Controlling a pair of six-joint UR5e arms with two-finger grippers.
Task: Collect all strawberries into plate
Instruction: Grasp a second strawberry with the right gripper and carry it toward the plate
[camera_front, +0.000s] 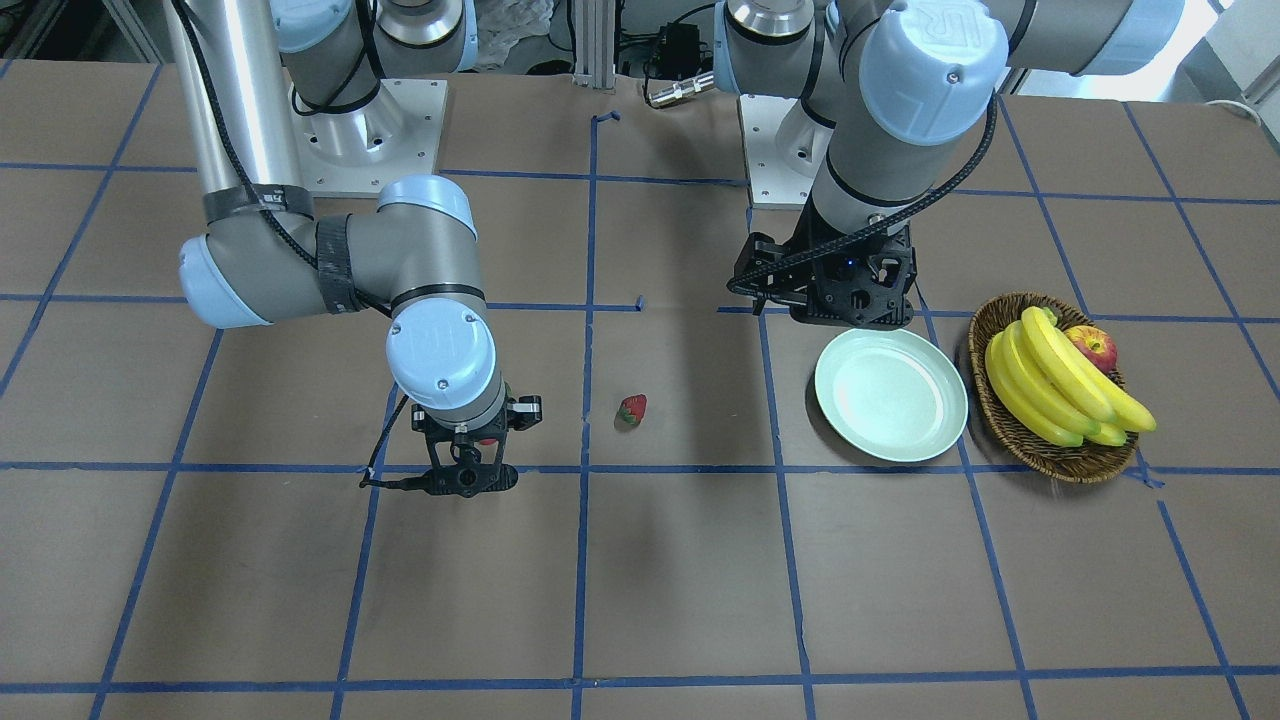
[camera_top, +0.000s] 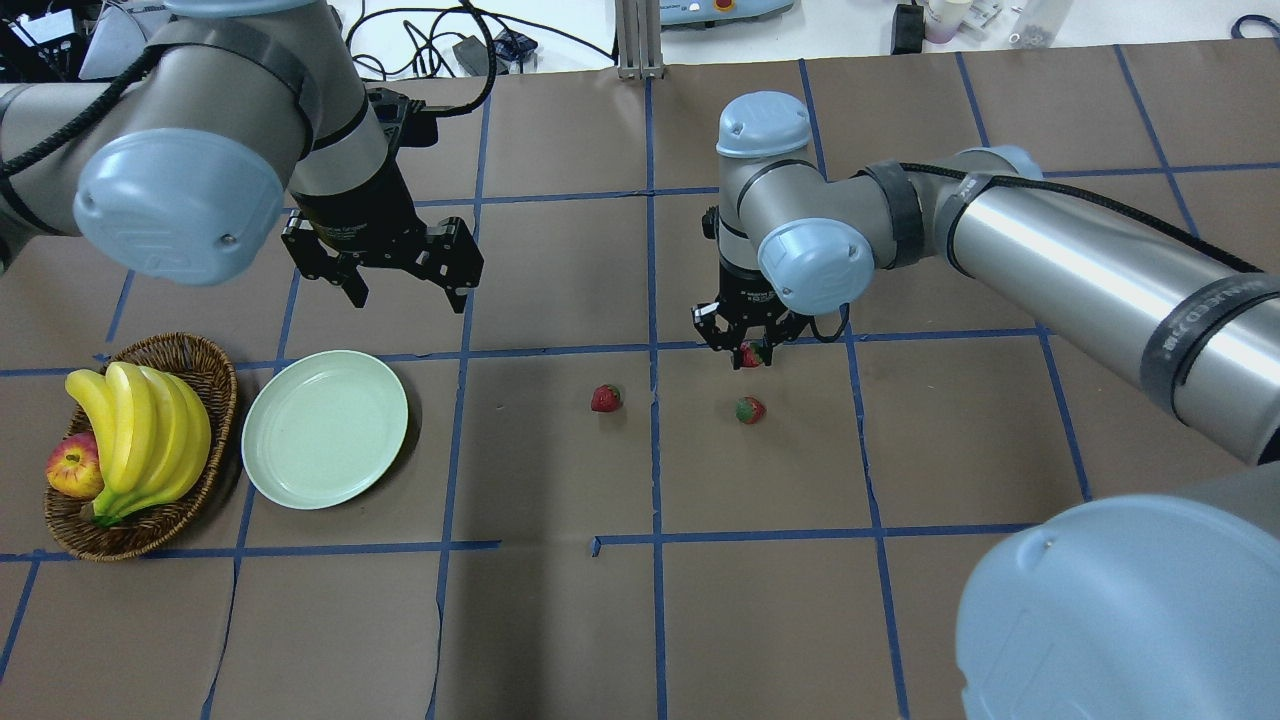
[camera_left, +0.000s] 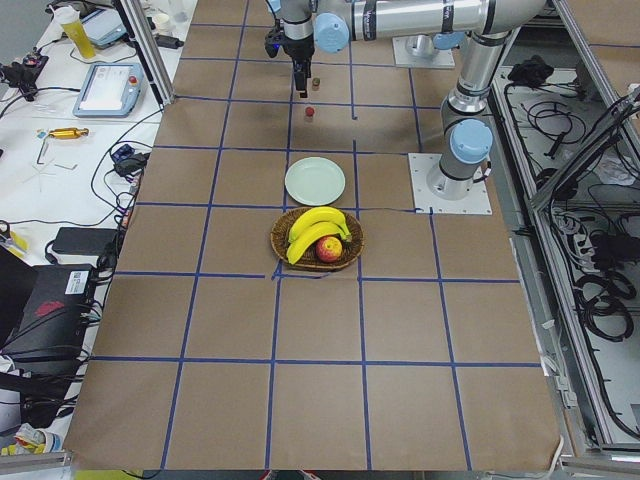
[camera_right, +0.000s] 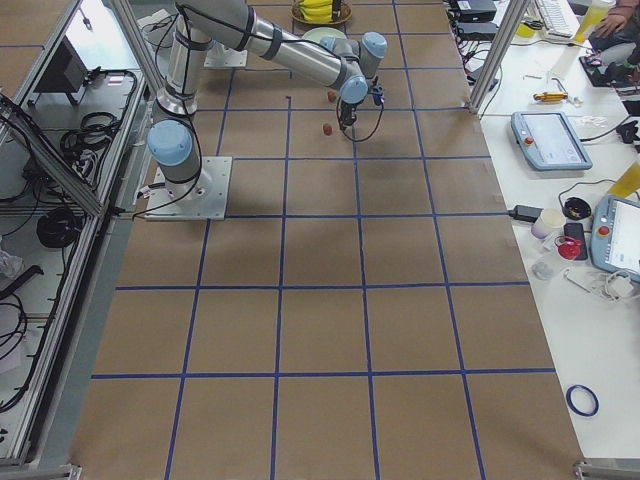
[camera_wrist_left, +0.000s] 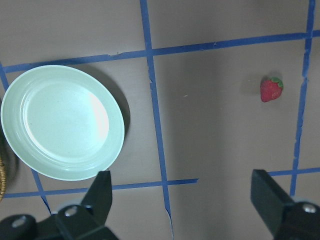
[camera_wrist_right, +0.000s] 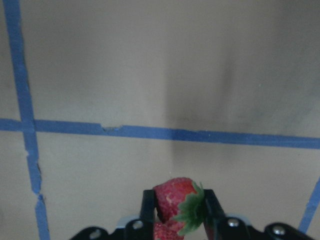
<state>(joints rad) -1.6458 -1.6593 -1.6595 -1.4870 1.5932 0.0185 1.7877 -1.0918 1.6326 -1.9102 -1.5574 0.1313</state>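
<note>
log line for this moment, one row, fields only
right gripper: shut on strawberry | left gripper: open, near plate | plate: empty | loose strawberries: two, outside plate

You have the basket (camera_top: 215, 365) far left, the plate (camera_top: 325, 428) just right of it, then a strawberry (camera_top: 605, 398), then a second strawberry (camera_top: 750, 409) further right.

Bright, even overhead light casts soft shadows on the brown paper-covered table (camera_front: 680, 580). Glare streaks the round pale mint-green plate (camera_wrist_left: 100, 120), and the right wrist view is slightly soft.

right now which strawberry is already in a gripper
The strawberry clamped between the right gripper fingers. The other two strawberries lie loose on the table, untouched.
</note>
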